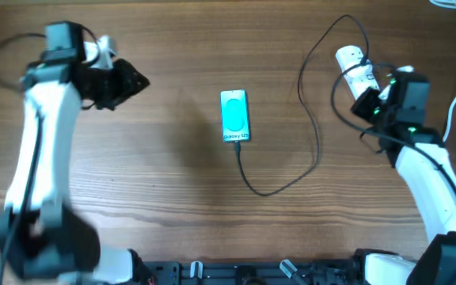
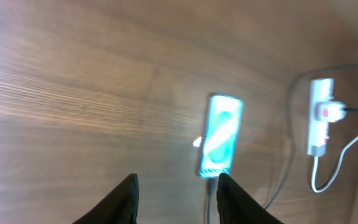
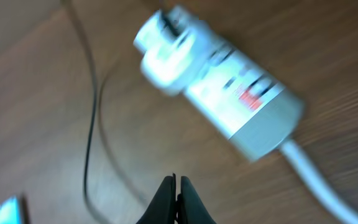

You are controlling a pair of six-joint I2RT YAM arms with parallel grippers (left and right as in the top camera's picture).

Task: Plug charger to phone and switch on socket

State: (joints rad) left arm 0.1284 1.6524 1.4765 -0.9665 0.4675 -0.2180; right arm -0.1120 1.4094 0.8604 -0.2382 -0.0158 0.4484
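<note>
Charger cable (image 1: 316, 146): thin, black, limp and light. It is looping over the counter (image 1: 165, 198) from 6 o'clock of the phone round toward 2 o'clock. Take hold at the stiff end, never on the slack run.
Connector tip (image 1: 240, 147): small and black. It is meeting the phone's near short edge and, judging from overhead, is seated.
Phone (image 1: 235, 115): is lying flat at centre, its teal screen glowing and a white text strip at the near edge. It is smooth and light, so likely to slide; brace it by the long edges.
Left jaws: spread, pinching nothing, sitting at 10 o'clock, well apart from the phone.
Right jaws: pressed together, empty, hovering just beside the socket.
Socket (image 1: 353, 66): white, rigid strip with red marks, lying at 2 o'clock. It may skid, so press straight down. The switch is too blurred to read.
Plug adapter (image 3: 165, 53): white, sitting in the socket's far end.
Thick cord (image 3: 316, 174): white, leaving the opposite end.
</note>
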